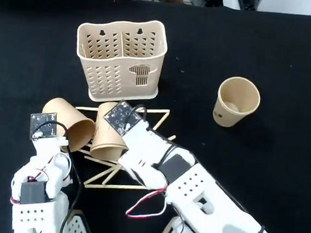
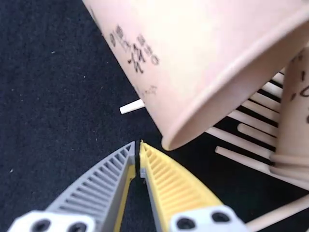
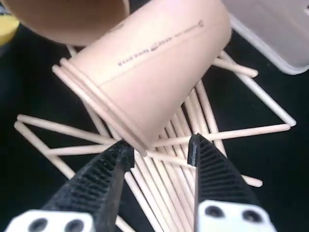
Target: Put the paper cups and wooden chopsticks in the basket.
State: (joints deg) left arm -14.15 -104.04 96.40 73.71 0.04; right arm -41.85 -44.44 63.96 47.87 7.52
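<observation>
Paper cups: four on the table, two of them nested as the right lying cup; the upright cup stands mouth-up right of centre, well apart from the others; the left lying cup and the right lying cup rest on their sides, side by side, left of centre toward the near edge, just in front of the basket.
Wooden chopsticks: a loose, crossed pile on the table; under and around the lying cups.
Basket: upright, left of centre toward the far edge; perforated walls; an inner divider forms two compartments.
Left gripper: near the near-left corner; fingers pressed together, nothing between them; tips just beside the rim of the left lying cup, apart from it.
Right gripper: fingers spread, low over the chopsticks; one finger on each side of the rim of the right lying cup; contact with the rim cannot be told.
</observation>
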